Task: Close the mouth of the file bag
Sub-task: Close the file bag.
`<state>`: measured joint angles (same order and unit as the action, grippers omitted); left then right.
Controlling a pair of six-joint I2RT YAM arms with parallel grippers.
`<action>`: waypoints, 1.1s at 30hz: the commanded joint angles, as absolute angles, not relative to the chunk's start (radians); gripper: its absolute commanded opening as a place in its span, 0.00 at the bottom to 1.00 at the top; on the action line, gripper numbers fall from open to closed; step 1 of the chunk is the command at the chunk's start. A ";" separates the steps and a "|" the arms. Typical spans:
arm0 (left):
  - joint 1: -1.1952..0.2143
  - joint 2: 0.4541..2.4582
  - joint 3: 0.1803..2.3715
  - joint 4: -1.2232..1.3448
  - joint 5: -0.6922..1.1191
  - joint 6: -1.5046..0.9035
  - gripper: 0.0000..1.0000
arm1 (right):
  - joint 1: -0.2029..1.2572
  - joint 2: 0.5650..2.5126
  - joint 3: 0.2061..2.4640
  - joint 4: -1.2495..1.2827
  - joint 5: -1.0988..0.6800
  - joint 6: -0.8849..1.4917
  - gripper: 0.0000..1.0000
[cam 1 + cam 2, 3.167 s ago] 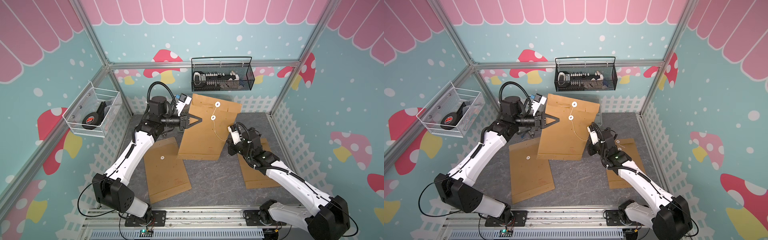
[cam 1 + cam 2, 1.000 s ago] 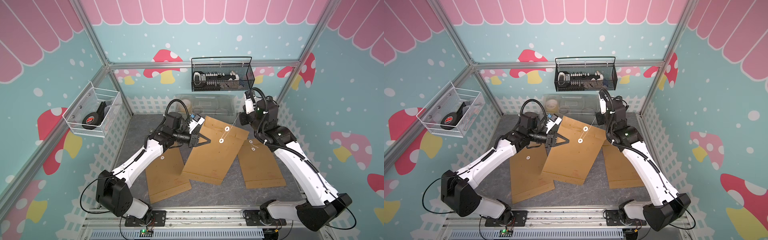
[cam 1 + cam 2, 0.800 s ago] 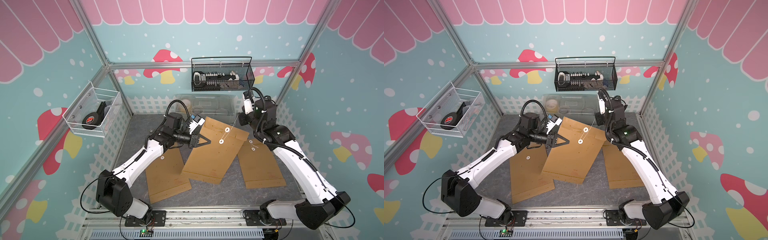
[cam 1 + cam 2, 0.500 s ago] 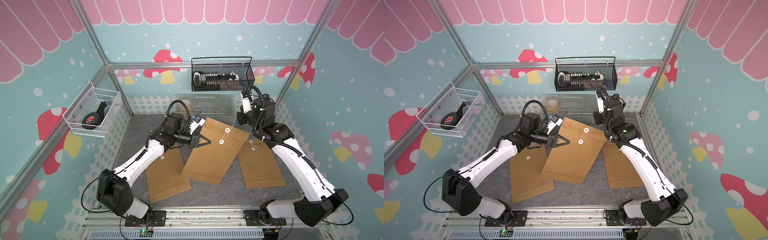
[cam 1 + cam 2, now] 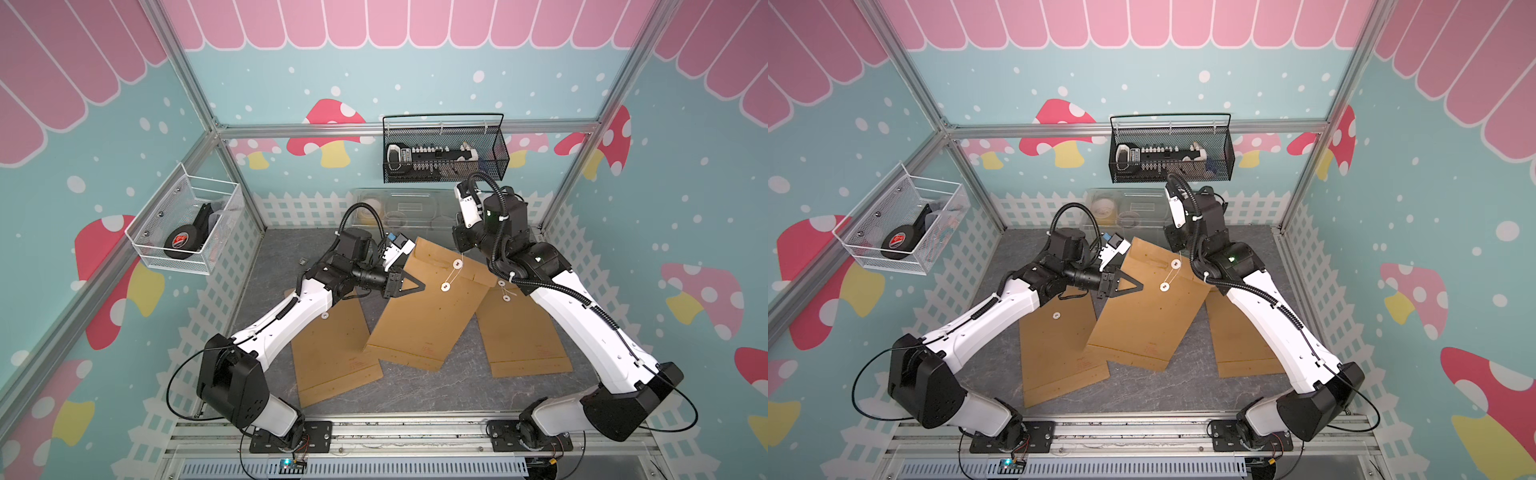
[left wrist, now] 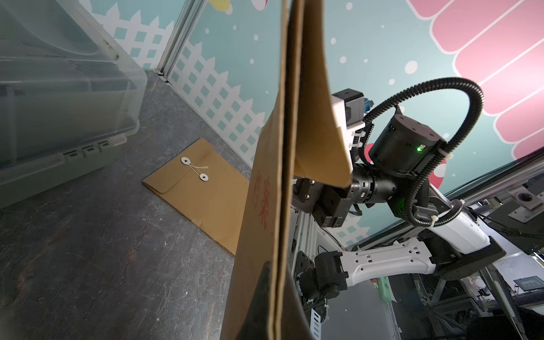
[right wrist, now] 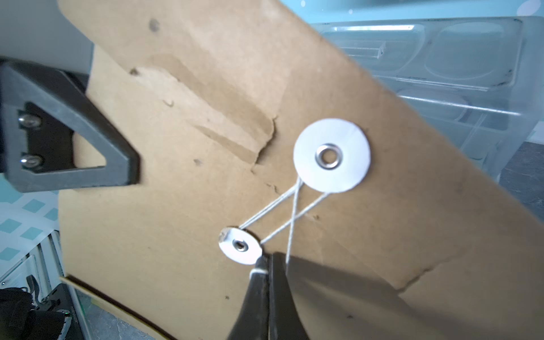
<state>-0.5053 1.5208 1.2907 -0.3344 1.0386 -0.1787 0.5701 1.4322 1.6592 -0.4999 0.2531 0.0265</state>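
File bag (image 5: 428, 311): mid-table, propped aslant, mouth toward 1 o'clock, lowered from its earlier upright hold; string (image 7: 291, 217) now crossed between discs (image 7: 332, 156), so winding looks under way; left gripper (image 5: 413, 286) pinching the 9 o'clock edge, right gripper (image 7: 269, 259) pinching string.

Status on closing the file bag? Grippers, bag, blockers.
Left gripper shut on file bag edge, top end raised. Right gripper shut on string, string crossed between both discs, not tied off. Other bags flat alongside, nothing blocking the string.
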 commanded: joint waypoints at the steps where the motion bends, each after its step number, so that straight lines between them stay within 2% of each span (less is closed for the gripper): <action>1: -0.509 1.529 1.310 -0.346 1.019 -0.161 0.00 | 0.601 1.445 1.690 -0.512 0.249 0.014 0.00; 11: -0.508 1.534 1.303 -0.310 0.996 -0.198 0.00 | 0.660 1.471 1.697 -0.520 0.173 0.040 0.00; 19: -0.491 1.542 1.277 -0.190 0.968 -0.315 0.00 | 0.686 1.464 1.658 -0.502 0.089 0.121 0.00; 33: -0.453 1.513 1.253 -0.134 0.969 -0.365 0.00 | 0.691 1.330 1.369 -0.342 -0.163 0.293 0.00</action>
<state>-0.4629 1.5322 1.2610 -0.1764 0.9688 -0.3569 0.6872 1.3792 1.4151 -0.3885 -0.0715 0.2428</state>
